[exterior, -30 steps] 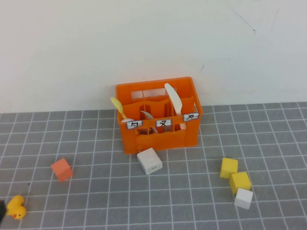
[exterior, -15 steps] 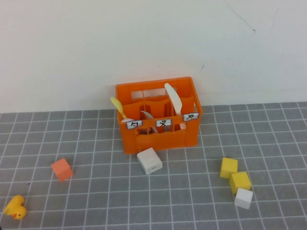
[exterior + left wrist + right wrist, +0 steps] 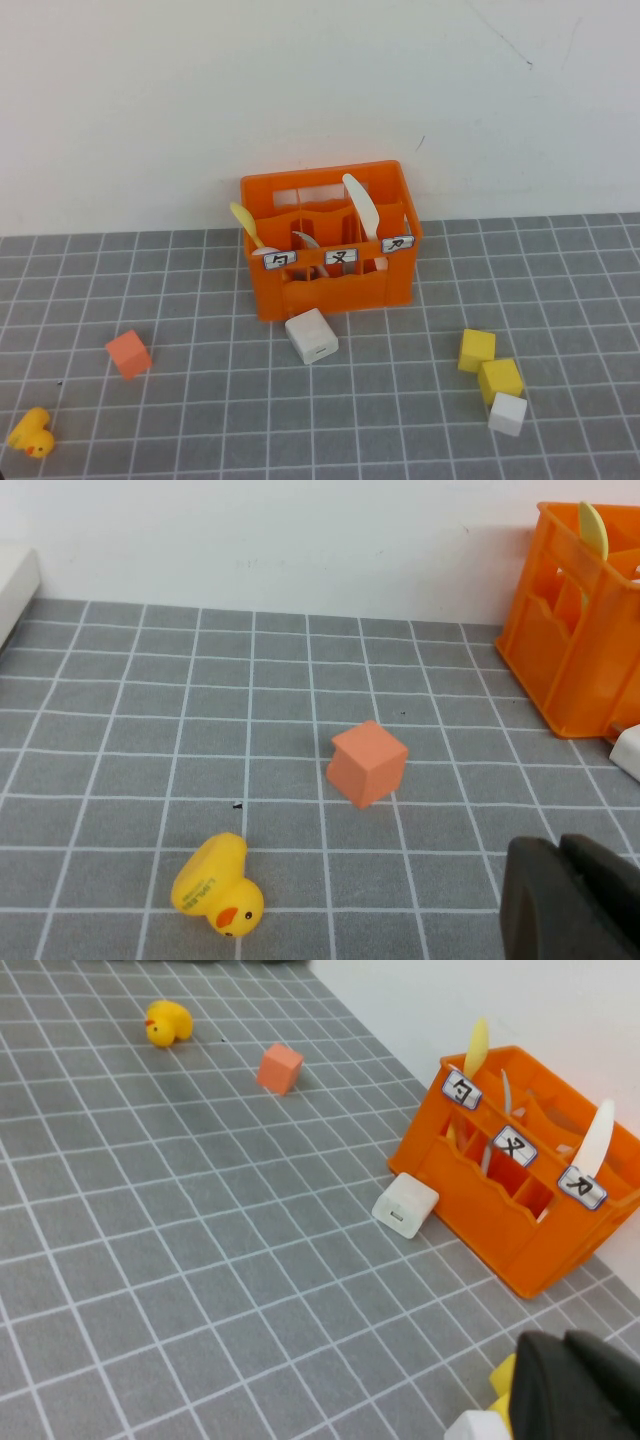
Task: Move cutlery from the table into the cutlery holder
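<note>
Although the task named cutlery lying on the grey worktop with its grid of thin white lines, none lay there: the high view showed every piece already standing in the bright orange slotted plastic crate at the centre of the frame, against the white wall. The step in hand, as I judged it, was only to retire and leave that arrangement undisturbed.

Both arms were out of the high view. The left tool showed as a dark mass at the lower right of its wrist view, shut and holding nothing, above bare worktop. The right tool sat at the lower right of its own view, likewise shut and empty, just beside a small white foam block and two yellow cubes.

To finish well, each arm would have wanted to stay high and wide of the crate, since a white rounded block lay touching its front.

The white plastic knife leaned up out of the right compartment, the pale pink plastic spoon showed faintly below it, and a small yellow spoon rose from the left one. A salmon cube and a yellow toy duck lay well apart at lower left.
</note>
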Robot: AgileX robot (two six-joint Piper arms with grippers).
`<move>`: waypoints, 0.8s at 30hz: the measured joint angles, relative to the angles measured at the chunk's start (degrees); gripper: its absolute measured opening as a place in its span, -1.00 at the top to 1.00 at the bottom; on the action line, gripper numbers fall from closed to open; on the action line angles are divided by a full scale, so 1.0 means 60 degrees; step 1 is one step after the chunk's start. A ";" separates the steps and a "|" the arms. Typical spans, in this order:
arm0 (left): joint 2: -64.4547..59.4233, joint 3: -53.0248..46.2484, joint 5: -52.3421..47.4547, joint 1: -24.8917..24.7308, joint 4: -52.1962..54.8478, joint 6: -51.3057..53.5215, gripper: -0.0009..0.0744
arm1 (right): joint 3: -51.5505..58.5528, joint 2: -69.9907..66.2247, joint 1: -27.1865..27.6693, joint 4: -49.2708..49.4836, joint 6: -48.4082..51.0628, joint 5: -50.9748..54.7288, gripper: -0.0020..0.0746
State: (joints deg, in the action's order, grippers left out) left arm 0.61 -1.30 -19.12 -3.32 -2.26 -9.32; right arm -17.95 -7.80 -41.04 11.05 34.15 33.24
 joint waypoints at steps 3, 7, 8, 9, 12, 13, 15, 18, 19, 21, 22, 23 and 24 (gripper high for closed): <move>0.0000 0.0000 0.0000 0.0000 0.0000 0.0000 0.98 | 0.0000 0.0000 0.0000 0.0000 0.0000 0.0039 0.95; 0.0000 0.0000 0.0000 0.0000 0.0000 0.0000 0.98 | 0.0000 0.0000 0.0000 0.0000 -0.0017 0.0062 0.95; 0.0000 0.0000 0.0000 0.0000 0.0000 0.0000 0.98 | 0.0000 0.0000 0.0000 0.0000 -0.0017 0.0062 0.95; 0.0000 0.0000 0.0000 0.0000 0.0000 0.0000 0.98 | 0.0000 0.0000 0.0000 0.0000 -0.0017 0.0062 0.95; 0.0000 0.0000 0.0000 0.0000 0.0000 0.0000 0.98 | 0.0000 0.0000 0.0000 0.0000 -0.0017 0.0062 0.95; 0.0000 0.0000 0.0000 0.0000 0.0000 0.0000 0.98 | 0.0000 0.0000 0.0000 0.0000 -0.0017 0.0062 0.95; 0.0000 0.0000 0.0000 0.0000 0.0000 0.0000 0.98 | 0.0000 0.0117 0.0117 0.0000 -0.0017 0.0087 0.95; 0.0000 0.0000 0.0000 0.0000 0.0000 0.0000 0.98 | 0.0000 0.0484 0.0995 -0.0020 0.0091 0.0109 0.95; 0.0000 0.0000 0.0000 0.0000 0.0000 0.0000 0.98 | 0.0000 0.0595 0.1399 -0.0096 0.0108 0.0109 0.95; 0.0000 0.0000 0.0000 0.0000 0.0000 0.0000 0.98 | 0.0061 0.0766 0.2228 -0.0216 0.0149 0.0109 0.95; 0.0000 0.0000 0.0000 0.0000 0.0000 0.0000 0.98 | 0.0166 0.0834 0.2839 -0.0262 0.0172 0.0029 0.95; 0.0000 0.0000 0.0000 0.0000 0.0000 0.0000 0.98 | 0.0248 0.0892 0.3152 -0.0262 0.0172 -0.0044 0.95; 0.0000 0.0000 0.0000 0.0000 0.0000 0.0000 0.98 | 0.0425 0.0945 0.3571 -0.0262 0.0179 -0.0279 0.95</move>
State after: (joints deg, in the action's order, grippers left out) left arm 0.61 -1.30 -19.12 -3.32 -2.26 -9.32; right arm -15.40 -2.12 -19.61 9.48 35.22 31.56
